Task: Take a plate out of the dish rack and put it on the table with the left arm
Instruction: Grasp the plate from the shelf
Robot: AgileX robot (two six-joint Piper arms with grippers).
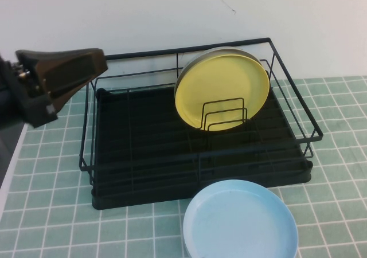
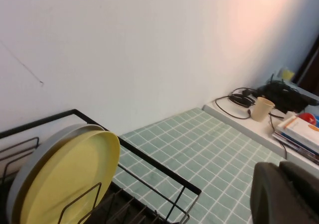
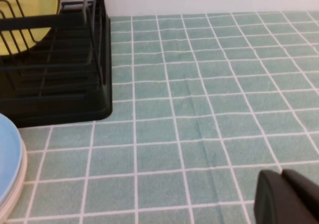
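Note:
The pale-yellow plate point(image 1: 223, 87) stands upright on edge in the wire dividers at the back right of the black dish rack point(image 1: 143, 198). A grey-white plate point(image 1: 192, 63) stands just behind it. My left gripper point(image 1: 102, 60) hangs above the rack's back left corner, shut and empty, well left of the plate. In the left wrist view the plate point(image 2: 70, 179), the rack's wire point(image 2: 149, 158) and the gripper point(image 2: 279, 167) show. My right gripper point(image 3: 281, 173) is shut and empty, low over the green tiled table point(image 3: 199, 84), right of the rack point(image 3: 65, 109).
A light blue plate point(image 1: 241, 223) lies flat on the table point(image 1: 51, 212) just in front of the rack. A white wall stands behind the rack. A side counter with a cup point(image 2: 261, 108), cables and books point(image 2: 299, 132) lies beyond the table's right edge.

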